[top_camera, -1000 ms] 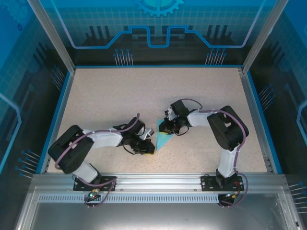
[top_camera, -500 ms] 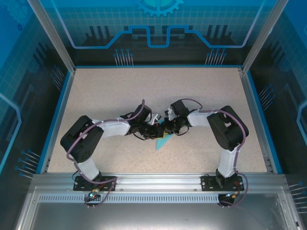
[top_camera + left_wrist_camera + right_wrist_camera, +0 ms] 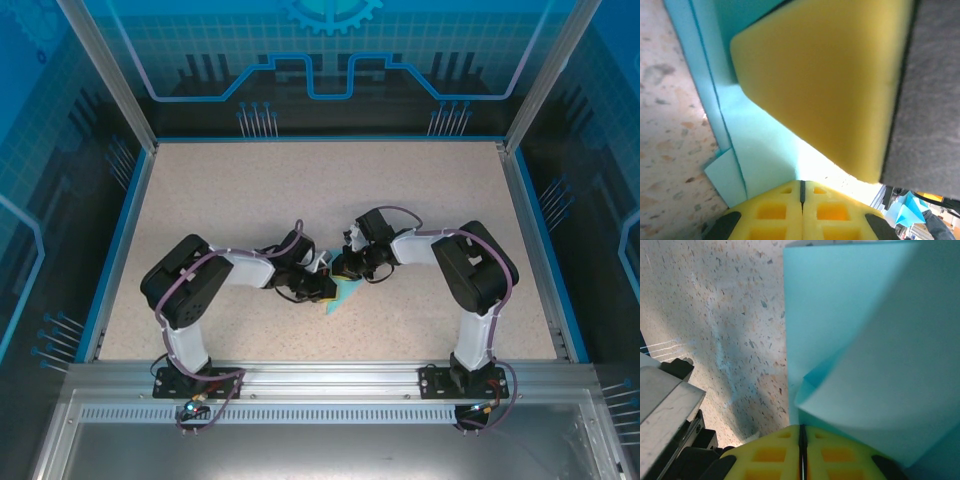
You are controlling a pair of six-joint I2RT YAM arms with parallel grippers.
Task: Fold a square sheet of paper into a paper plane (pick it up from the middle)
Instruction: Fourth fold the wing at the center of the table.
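Light-blue and partly folded, the sheet of paper (image 3: pixel 343 297) lies mid-way across the table (image 3: pixel 250 190), between both tools. The left tool (image 3: pixel 801 185) is closed, tips at the paper; the right tool (image 3: pixel 801 430) is slightly open, paper rising over its tips. Whether either pinches it is unclear.

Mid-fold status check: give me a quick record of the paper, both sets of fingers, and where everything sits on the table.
sheet: light-blue paper, partly folded, its point toward the near edge
place: middle of the table
left: left fingers shut, tips at the paper
right: right fingers slightly open, a raised folded flap beside them
grip: cannot tell whether either pair pinches the paper
arms: both reach to the centre and meet over the paper
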